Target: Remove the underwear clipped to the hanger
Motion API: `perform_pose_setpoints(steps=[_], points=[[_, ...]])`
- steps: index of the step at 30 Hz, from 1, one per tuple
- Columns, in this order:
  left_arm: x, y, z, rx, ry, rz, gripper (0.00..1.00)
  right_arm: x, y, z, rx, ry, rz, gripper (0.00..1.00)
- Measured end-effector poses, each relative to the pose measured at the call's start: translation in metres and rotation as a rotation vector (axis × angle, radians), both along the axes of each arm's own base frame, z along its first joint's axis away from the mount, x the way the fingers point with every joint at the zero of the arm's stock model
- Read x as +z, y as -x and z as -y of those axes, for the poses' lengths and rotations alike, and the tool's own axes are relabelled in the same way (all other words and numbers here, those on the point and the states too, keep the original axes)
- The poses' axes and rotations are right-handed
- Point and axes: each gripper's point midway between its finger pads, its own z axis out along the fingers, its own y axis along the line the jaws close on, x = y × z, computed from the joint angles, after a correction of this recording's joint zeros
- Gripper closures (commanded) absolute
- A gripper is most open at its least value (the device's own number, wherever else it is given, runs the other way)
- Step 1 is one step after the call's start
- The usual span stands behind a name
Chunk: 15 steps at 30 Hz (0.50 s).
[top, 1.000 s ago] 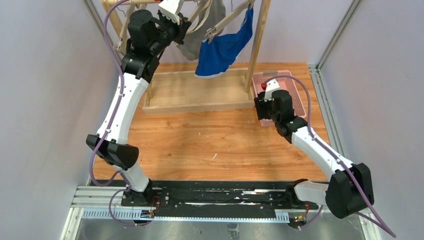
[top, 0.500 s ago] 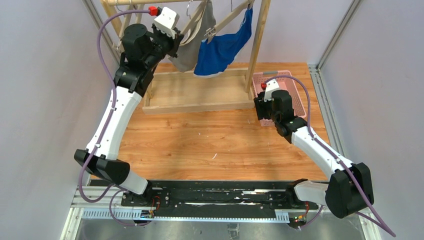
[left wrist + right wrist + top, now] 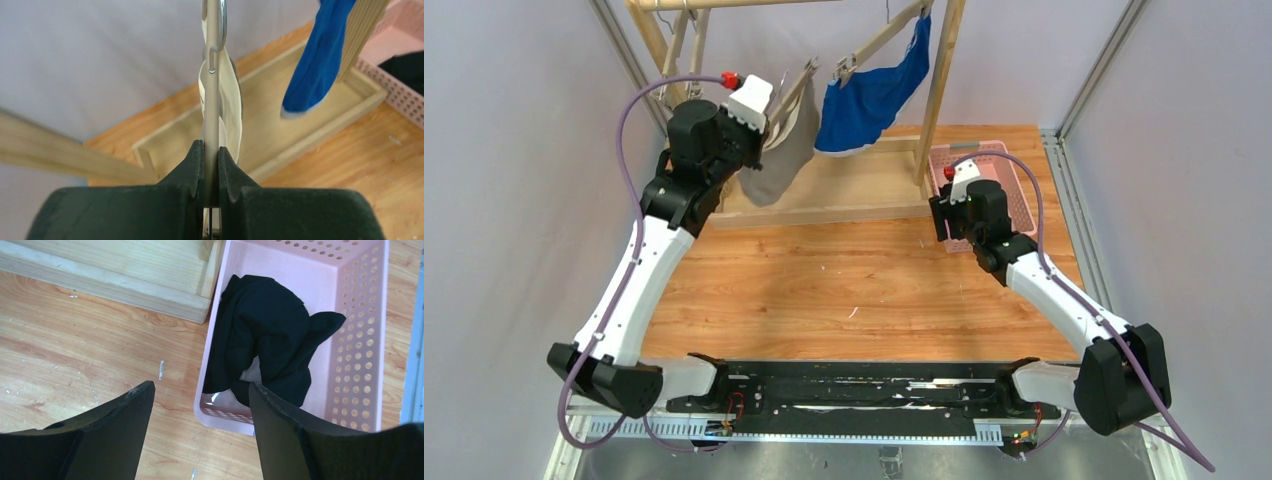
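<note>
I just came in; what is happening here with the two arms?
The left gripper is shut on the hanger carrying the grey underwear, in front of the wooden rack. The blue underwear hangs clipped on the rack. The black underwear lies in the pink basket, and the right gripper hovers open above its near edge.

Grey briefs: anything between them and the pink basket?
Yes. Straight across, the blue briefs and the rack's right post stand between the grey briefs and the basket. The right gripper also hovers open over the basket's near corner. Swinging round the rack's front would likely avoid the first two.
</note>
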Motion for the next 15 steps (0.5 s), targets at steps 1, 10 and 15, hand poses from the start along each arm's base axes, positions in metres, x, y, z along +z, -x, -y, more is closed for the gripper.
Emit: perform_pose_setpoints(steps=[1,10,15], points=[[-0.007,0.007,-0.005,0.016,-0.011,-0.024,1.00,-0.001,0.000,-0.002,0.008,-0.003,-0.003,0.28],[-0.041,0.091,-0.033,0.055,0.033,-0.181,1.00,-0.016,-0.008,-0.030,0.106,-0.070,-0.070,0.26],[-0.059,0.126,-0.023,-0.025,0.091,-0.280,1.00,-0.004,-0.016,-0.058,0.216,-0.141,-0.075,0.26]])
